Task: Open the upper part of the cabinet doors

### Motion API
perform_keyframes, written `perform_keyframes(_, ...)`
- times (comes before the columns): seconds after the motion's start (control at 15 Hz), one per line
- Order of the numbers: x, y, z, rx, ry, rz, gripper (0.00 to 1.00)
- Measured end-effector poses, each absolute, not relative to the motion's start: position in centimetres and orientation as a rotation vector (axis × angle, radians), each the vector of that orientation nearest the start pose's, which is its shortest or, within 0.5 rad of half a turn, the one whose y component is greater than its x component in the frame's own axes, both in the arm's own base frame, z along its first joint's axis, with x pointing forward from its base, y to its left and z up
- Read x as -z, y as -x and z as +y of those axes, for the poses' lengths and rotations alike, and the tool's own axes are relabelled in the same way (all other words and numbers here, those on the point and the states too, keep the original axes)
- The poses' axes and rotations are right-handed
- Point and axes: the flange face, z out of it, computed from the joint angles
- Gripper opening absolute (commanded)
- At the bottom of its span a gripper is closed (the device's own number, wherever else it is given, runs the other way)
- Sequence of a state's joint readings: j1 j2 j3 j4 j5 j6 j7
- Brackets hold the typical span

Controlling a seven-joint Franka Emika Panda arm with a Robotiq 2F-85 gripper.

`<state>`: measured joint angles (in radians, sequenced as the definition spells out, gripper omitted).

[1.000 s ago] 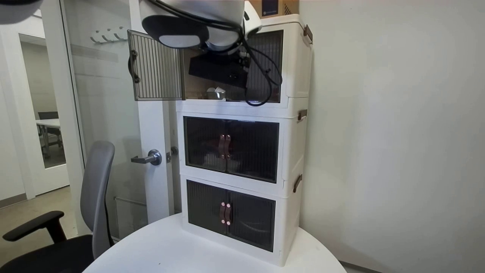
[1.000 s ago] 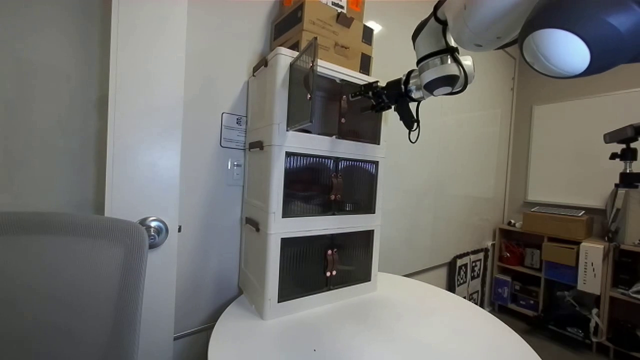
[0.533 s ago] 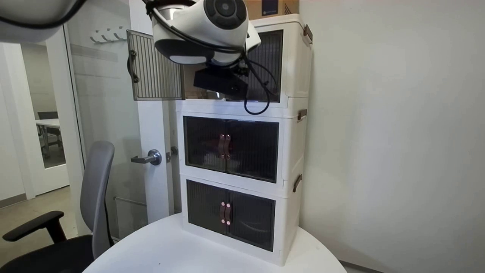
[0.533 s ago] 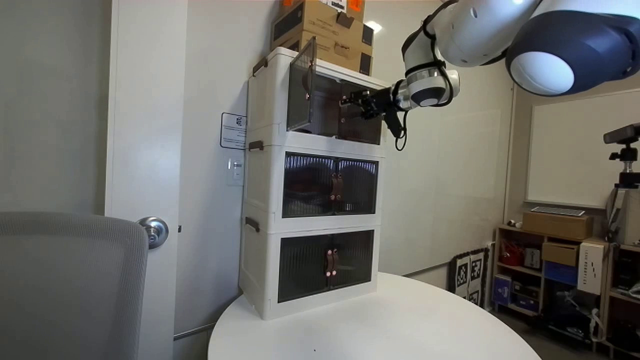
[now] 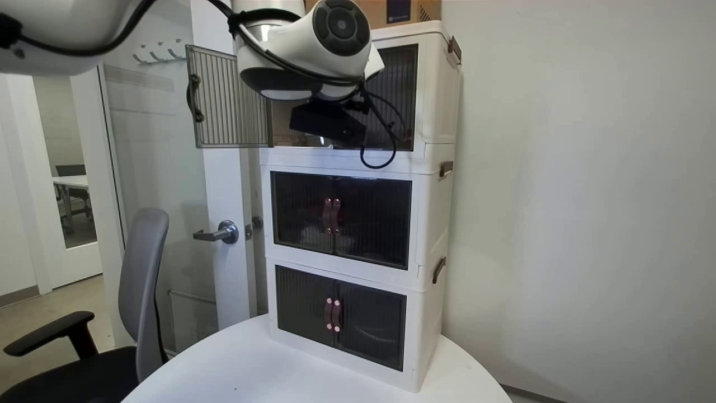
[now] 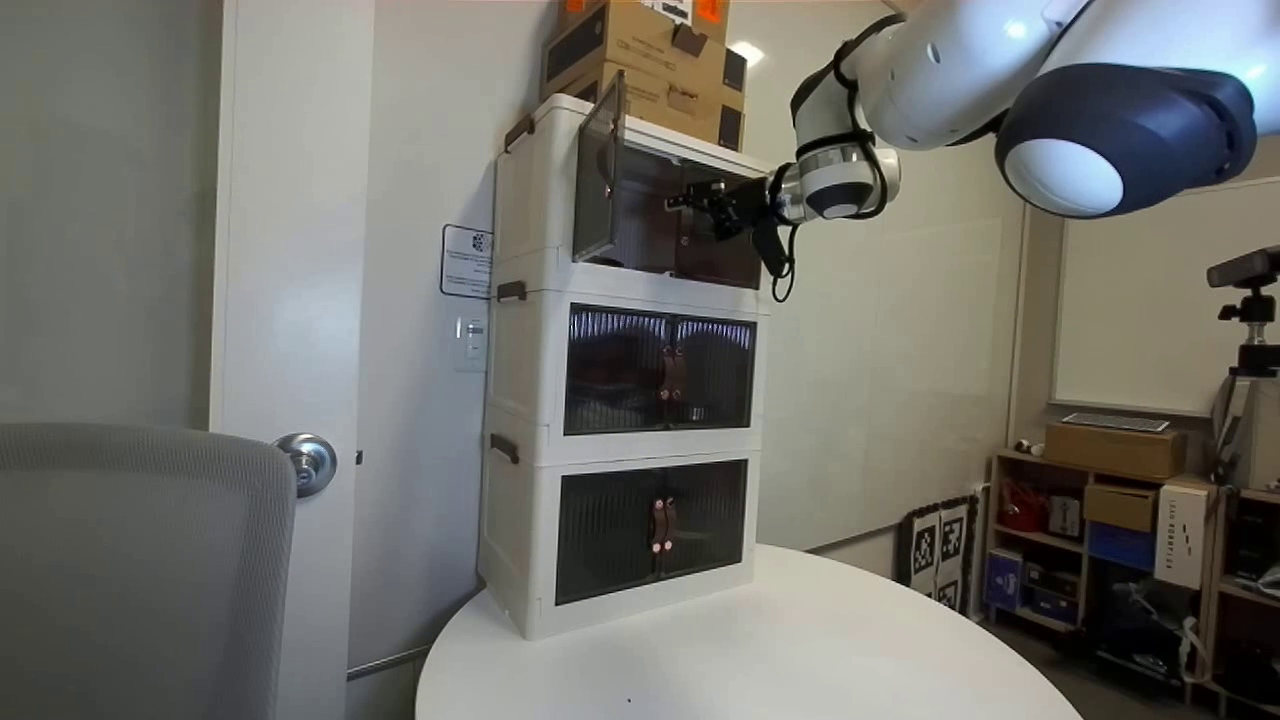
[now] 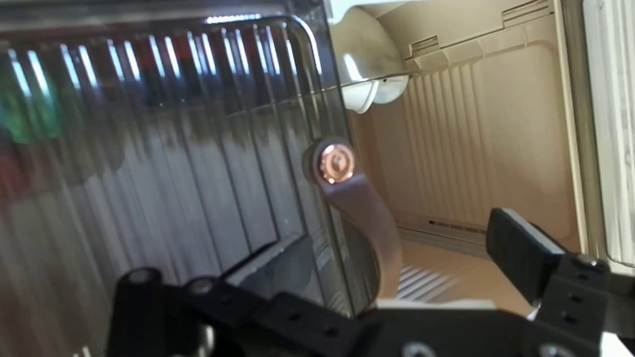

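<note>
Up high, the arm (image 6: 930,90) slopes down toward the top cabinet (image 6: 535,195), jaws spread, brown handle (image 7: 377,223) showing between

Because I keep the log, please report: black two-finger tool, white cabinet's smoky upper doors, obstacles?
Tool open, brown curved strap handle not gripped. Handle's smoky ribbed door looks shut; neighbouring ribbed door open. No obstacle seen at handle.

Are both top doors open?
No, in an exterior view one top door stands swung out while its neighbour is shut.
</note>
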<state>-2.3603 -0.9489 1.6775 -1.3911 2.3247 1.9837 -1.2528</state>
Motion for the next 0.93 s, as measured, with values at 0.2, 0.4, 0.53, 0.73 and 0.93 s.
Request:
perform_keyframes(0.2, -55.7, -73.8, -4.4, 1.618, 2.032, -0.329, 1.00)
perform_keyframes(0.4, -56.0, -73.9, -3.3, 1.591, 2.000, -0.302, 1.00)
perform_keyframes(0.53, -56.1, -73.9, -1.6, 1.566, 1.984, -0.289, 1.00)
perform_keyframes(0.73, -56.1, -73.8, -1.4, 1.552, 1.980, -0.265, 1.00)
perform_keyframes(0.93, -56.1, -73.8, -1.4, 1.536, 1.975, -0.246, 1.00)
